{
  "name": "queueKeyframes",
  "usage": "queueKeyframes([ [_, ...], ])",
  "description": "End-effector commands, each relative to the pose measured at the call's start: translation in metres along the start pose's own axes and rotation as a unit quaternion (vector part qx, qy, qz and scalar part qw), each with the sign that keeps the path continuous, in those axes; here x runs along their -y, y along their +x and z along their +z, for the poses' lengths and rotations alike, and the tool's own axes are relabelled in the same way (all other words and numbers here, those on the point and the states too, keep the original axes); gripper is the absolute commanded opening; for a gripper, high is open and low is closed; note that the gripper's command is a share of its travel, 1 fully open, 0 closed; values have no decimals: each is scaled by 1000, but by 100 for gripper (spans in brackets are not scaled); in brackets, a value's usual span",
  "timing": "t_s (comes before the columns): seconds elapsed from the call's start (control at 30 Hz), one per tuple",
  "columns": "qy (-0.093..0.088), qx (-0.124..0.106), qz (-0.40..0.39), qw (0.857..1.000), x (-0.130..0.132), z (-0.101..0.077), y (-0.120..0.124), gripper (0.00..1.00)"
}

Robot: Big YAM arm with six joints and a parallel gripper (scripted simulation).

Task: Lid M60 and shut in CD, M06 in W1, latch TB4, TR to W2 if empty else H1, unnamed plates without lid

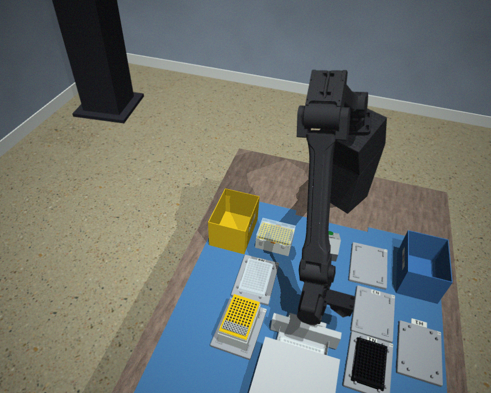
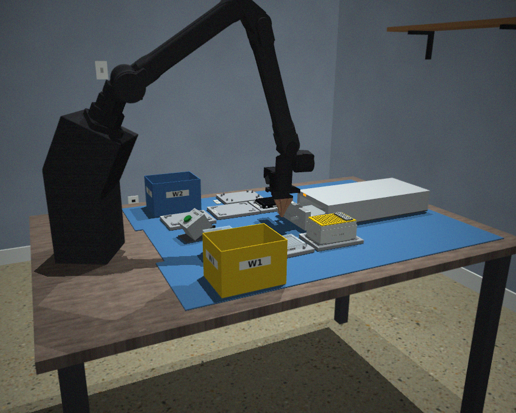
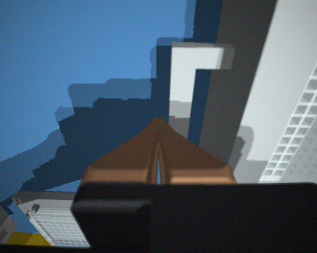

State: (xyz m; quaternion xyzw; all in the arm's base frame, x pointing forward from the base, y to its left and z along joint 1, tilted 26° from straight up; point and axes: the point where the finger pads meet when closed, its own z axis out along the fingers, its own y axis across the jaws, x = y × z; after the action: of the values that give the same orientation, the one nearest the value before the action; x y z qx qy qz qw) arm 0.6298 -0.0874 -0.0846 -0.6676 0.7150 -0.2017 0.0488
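My gripper (image 2: pixel 283 209) is shut and empty. It points down just in front of the pulled-out drawer front (image 1: pixel 304 328) of the cooler CD (image 1: pixel 294 369); its brown fingertips (image 3: pixel 158 126) are close to the drawer's handle (image 3: pixel 192 72). A white plate (image 1: pixel 301 345) lies inside the open drawer and shows in the wrist view (image 3: pixel 305 116). The clear plate (image 1: pixel 256 277) sits on its nest left of the arm. The tip rack TR (image 1: pixel 239 317), yellow-topped with some tips in its near rows, stands on a nest. TB4 (image 1: pixel 275 234) stands beside the yellow bin W1 (image 1: pixel 233 219). The green DONE key (image 2: pixel 187 218) is partly hidden behind the arm.
The blue bin W2 (image 1: pixel 423 266) stands at the right. A black plate (image 1: pixel 369 364) sits on a nest right of the cooler. Empty nests lie at N3 (image 1: pixel 373 312), H1 (image 1: pixel 419 353) and beside W2 (image 1: pixel 367 265). The arm's black base (image 2: pixel 85 186) stands at the back.
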Motion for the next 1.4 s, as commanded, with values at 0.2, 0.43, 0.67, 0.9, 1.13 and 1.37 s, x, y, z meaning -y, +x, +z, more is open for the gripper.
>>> queueKeyframes([
  [0.2, 26, 2, 3, 1000, 41, -5, -10, 0],
  [0.43, 27, 2, 3, 1000, 51, -6, -10, 0],
  [0.67, 35, 2, 5, 999, 59, -7, -9, 0],
  [0.9, 35, 2, 5, 999, 59, -6, -9, 0],
  [1.13, 35, 2, 5, 999, 59, -6, -9, 0],
  [1.37, 35, 2, 5, 999, 59, -6, -9, 0],
])
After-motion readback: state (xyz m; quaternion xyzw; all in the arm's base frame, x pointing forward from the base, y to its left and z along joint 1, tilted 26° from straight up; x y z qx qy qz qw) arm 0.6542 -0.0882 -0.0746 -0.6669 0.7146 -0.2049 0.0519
